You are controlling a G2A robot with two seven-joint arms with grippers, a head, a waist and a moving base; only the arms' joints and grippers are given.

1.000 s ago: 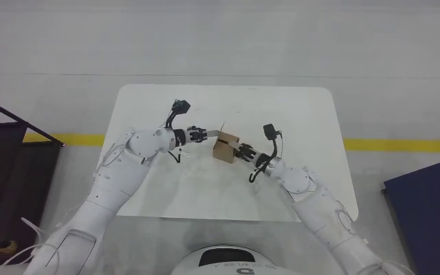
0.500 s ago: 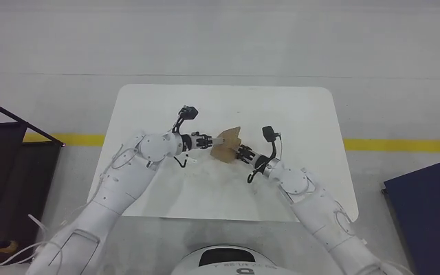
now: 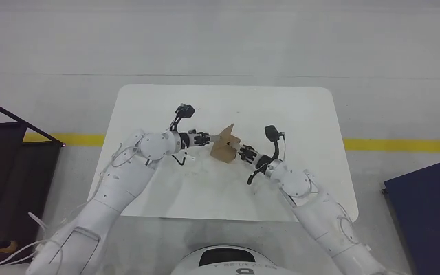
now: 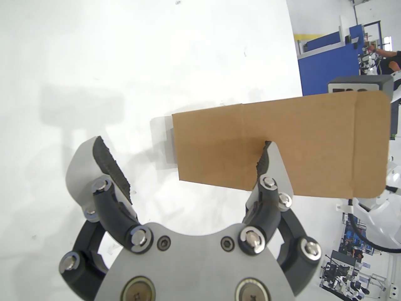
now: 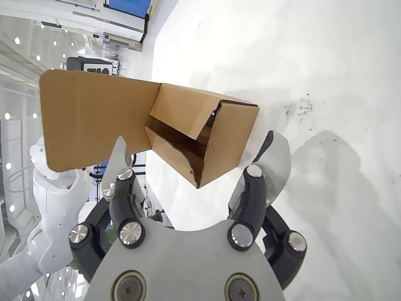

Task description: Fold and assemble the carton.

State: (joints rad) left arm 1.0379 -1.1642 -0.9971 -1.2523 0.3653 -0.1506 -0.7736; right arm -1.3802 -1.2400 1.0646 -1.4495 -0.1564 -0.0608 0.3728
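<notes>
Near the middle of the white table [image 3: 295, 110] sits the brown carton [image 3: 224, 148], far from every edge, with one long flap [image 4: 282, 164] sticking up. The left gripper [image 3: 206, 139] is wide open, holding nothing, with one finger at that flap. The right gripper [image 5: 194, 158] is wide open too, with the carton's corner between its fingers, not squeezed.

Bright even overhead light, soft shadows on the white table [image 3: 302, 110]
</notes>
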